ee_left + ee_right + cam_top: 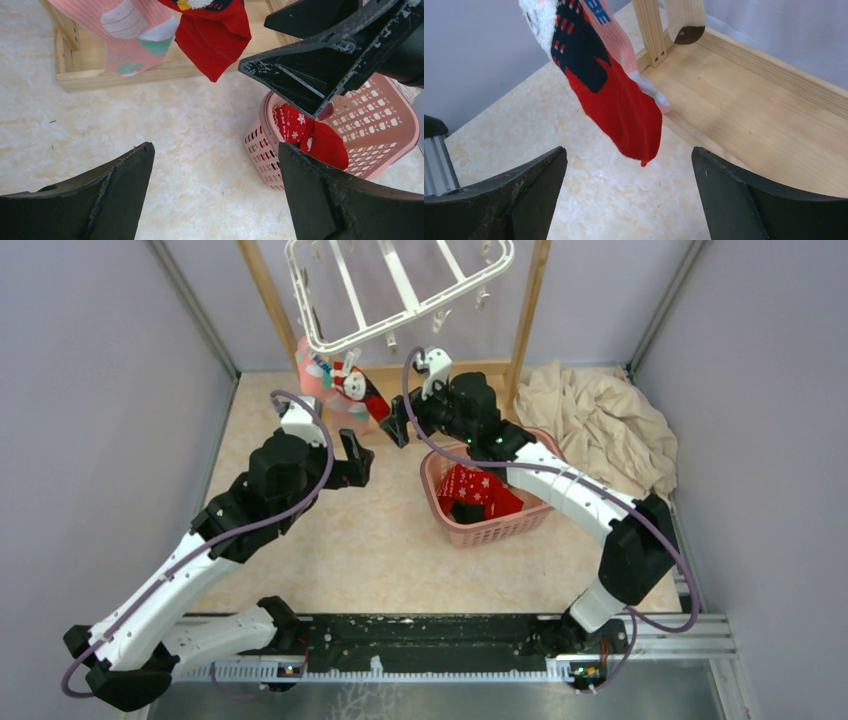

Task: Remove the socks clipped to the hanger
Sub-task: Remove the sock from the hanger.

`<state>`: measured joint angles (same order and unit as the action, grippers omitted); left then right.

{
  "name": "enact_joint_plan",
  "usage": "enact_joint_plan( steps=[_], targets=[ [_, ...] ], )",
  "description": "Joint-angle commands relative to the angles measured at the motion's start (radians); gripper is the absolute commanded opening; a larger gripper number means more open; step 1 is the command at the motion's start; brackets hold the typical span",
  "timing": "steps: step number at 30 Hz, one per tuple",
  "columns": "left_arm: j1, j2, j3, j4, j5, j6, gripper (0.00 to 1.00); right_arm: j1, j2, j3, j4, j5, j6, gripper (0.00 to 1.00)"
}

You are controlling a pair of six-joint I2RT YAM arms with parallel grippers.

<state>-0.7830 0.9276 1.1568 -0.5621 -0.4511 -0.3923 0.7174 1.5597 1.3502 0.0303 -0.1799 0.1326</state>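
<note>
Right gripper [628, 152] and left gripper [215, 147] are both gaping wide and holding nothing as the red sock [619, 110] is dangling from the hanger [400, 290], looking light, limp and best pinched high on its soft fabric.

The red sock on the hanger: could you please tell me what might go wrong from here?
1. The red sock overlaps the pink sock; the open right tool could pinch both, or miss.
2. The open left tool sits close to the right tool, so they might collide.
3. The hanger hangs tilted; a hard pull may swing it.
</note>
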Motion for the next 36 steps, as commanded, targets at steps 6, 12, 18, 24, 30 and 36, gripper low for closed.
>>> enact_joint_plan(
  steps=[6,12,18,24,30,36],
  targets=[
    [0.005,-0.003,0.011,0.003,0.012,-0.006,0.99,0.002,0.091,0.16,0.064,-0.013,0.02,0.95],
    [0.004,0.005,0.02,-0.007,0.011,-0.008,0.99,0.004,0.163,0.217,0.051,-0.027,0.022,0.87],
    [0.005,0.005,0.024,-0.012,0.009,-0.008,0.99,0.01,0.19,0.248,0.028,-0.017,0.022,0.69],
    [0.005,0.01,0.024,-0.009,0.012,-0.008,0.99,0.01,0.156,0.226,0.018,0.008,0.01,0.5],
    [0.005,0.014,0.024,-0.006,0.014,-0.006,0.99,0.01,0.089,0.187,-0.005,0.054,-0.019,0.39],
    [0.004,0.02,0.029,-0.005,0.018,-0.002,0.99,0.006,0.014,0.13,-0.021,0.106,-0.045,0.3]
  ],
)
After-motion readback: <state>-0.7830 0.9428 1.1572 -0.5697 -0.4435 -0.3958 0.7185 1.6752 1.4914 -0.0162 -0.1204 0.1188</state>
